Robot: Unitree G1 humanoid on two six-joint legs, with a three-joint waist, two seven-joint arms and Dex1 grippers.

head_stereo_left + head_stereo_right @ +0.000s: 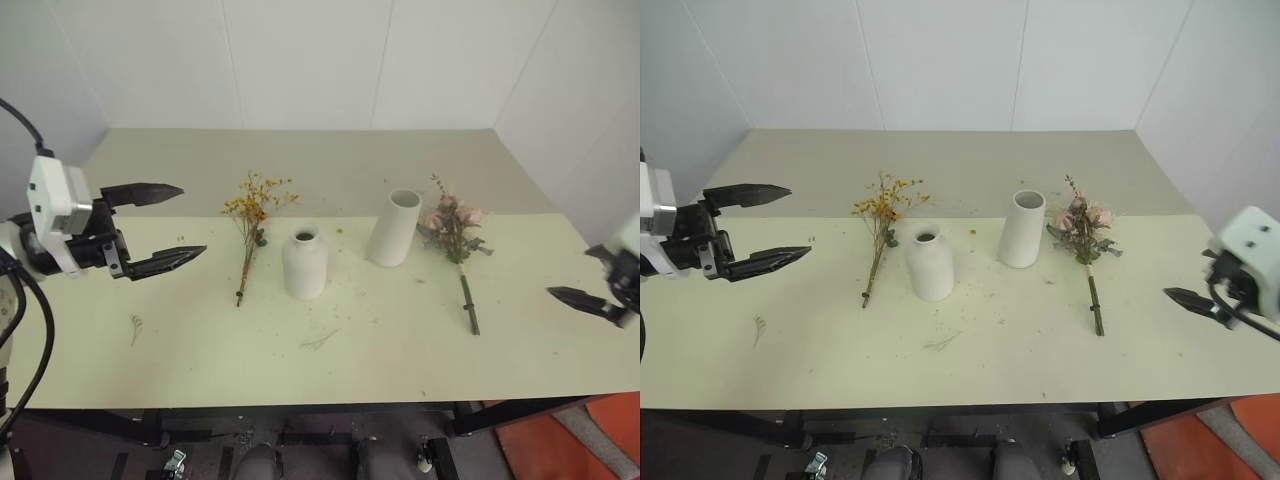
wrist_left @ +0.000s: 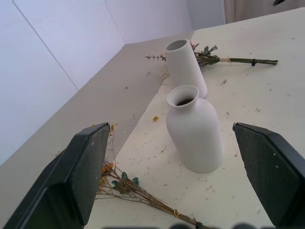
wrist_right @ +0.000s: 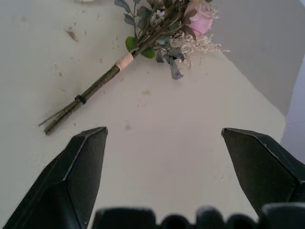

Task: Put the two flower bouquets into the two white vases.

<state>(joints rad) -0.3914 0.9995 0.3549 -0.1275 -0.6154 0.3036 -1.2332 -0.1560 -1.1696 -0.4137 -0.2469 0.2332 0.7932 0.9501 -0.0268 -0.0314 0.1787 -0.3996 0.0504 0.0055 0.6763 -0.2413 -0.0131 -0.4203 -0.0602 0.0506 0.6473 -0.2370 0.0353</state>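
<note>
A pale green surface (image 1: 400, 350) speckled with tiny plant crumbs, with a loose dry sprig (image 1: 135, 325) near its left front and white walls (image 1: 300, 60) behind.

No readable text, labels or numbers — nothing legible anywhere.

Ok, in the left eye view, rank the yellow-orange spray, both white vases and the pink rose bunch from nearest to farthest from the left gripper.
From the open left gripper:
1. Thin-stemmed yellow-orange flower spray, lying just to its right.
2. Short rounded white bottle vase, mid-table.
3. Tall white cylinder vase, right of the bottle vase.
4. Pink rose bunch, lying farthest right, beside the cylinder vase.
</note>
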